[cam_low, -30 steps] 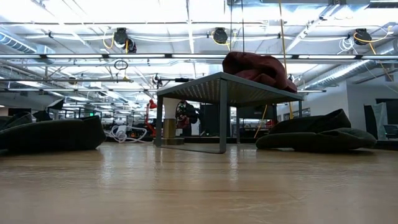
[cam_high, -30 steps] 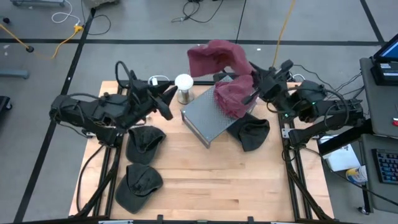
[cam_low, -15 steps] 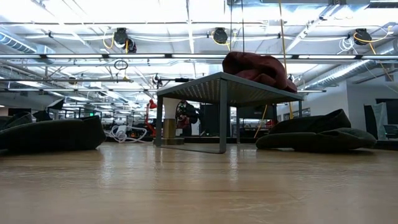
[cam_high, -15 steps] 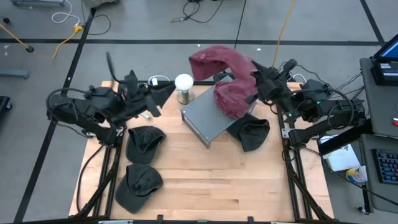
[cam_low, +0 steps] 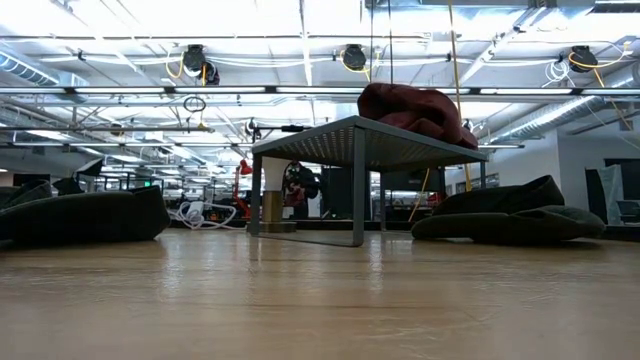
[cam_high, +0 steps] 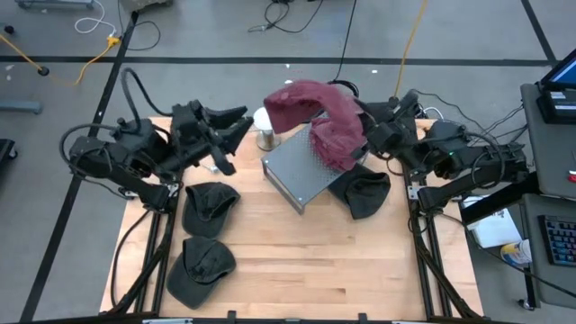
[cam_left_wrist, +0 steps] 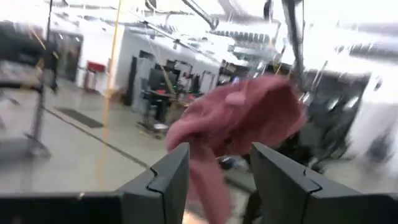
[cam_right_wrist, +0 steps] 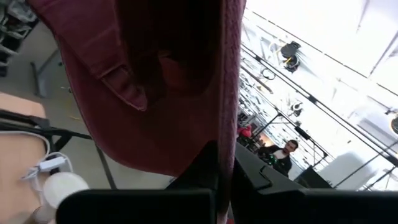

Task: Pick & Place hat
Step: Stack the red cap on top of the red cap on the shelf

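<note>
above the grey stand [cam_high: 304,171], right gripper [cam_high: 367,133] pinches the soft, light maroon hat [cam_high: 319,108] at its edge; left gripper [cam_high: 236,126] waits parted, empty.

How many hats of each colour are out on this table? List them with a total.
Dark hats: 3
Red hats: 2, likely, since they overlap
Total: 5

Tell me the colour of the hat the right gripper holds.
Dark red hat; clearest in the high view.
</note>
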